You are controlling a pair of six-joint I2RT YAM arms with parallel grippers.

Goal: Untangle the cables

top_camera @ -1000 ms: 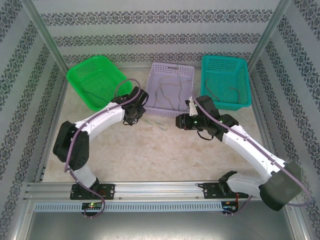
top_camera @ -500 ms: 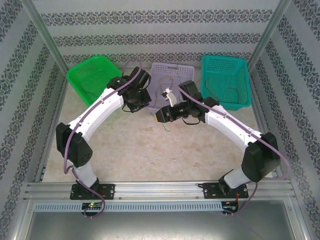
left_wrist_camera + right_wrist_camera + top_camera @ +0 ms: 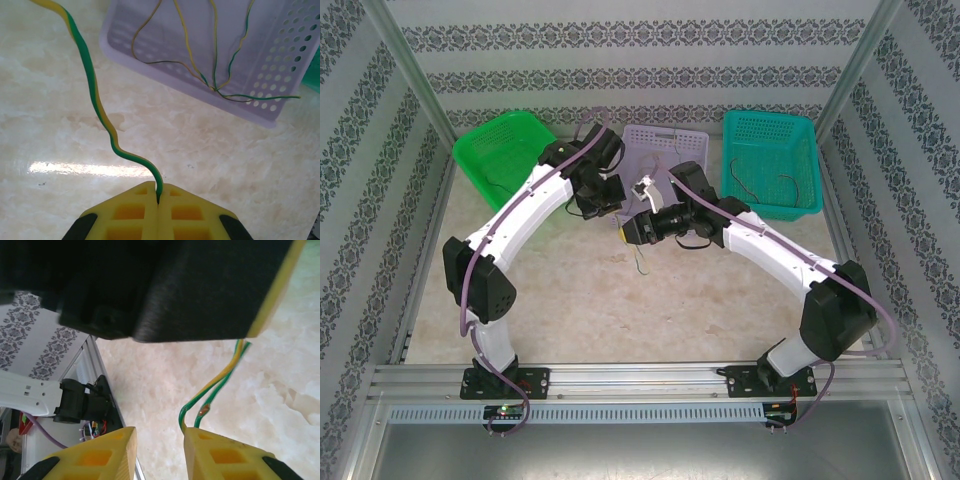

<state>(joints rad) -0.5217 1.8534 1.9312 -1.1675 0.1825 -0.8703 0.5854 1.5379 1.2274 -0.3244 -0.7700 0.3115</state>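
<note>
Clearly, L wrist cam shows left gripper (image 3: 158,192) pinching cable (image 3: 95,95).

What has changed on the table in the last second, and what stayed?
The left pincer, shut on a green-yellow cable, moved away toward the purple basket. The right pincer swung left beside it. The green basket, the teal basket and the purple one stayed put.

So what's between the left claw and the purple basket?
Only bare table, in the left wrist view; the green-and-yellow cable in the left claw bends aside.
</note>
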